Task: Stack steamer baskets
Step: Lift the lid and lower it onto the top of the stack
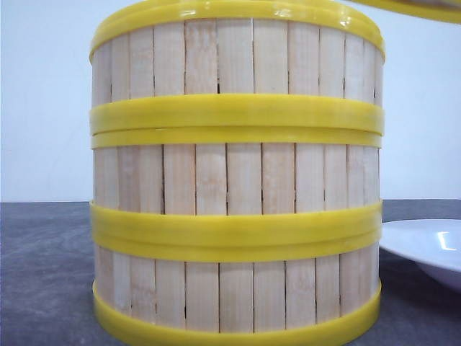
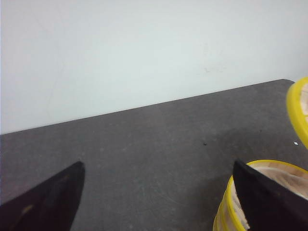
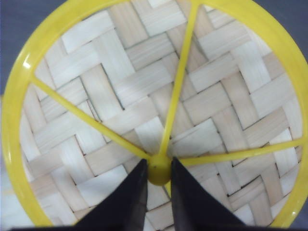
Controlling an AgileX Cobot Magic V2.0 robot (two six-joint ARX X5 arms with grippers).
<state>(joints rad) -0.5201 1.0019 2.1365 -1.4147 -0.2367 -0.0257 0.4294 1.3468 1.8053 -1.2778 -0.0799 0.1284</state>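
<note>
Right tool: I read its two black fingers as closed on the small yellow hub at the middle of the lid, one finger on each side of that hub. The lid fills the right wrist view: a yellow ring, thin yellow spokes running from the hub to the ring, and a pale woven bamboo panel behind them. I cannot tell from this view what lies below the lid.

Left tool: I read it as open, its dark fingers spread wide apart with bare grey desk between them. It grips nothing. One finger overlaps the rim of the steamer baskets in that view; I cannot tell whether it touches them. A second yellow-rimmed piece shows at the edge of the same view, too cropped to identify.

In the front view I see the steamer baskets stacked three high in one upright column on the desk, yellow rims meeting at each joint. The column stands close to the camera, near the front edge. A white plate sits on the desk just beside the stack, towards the right edge.
</note>
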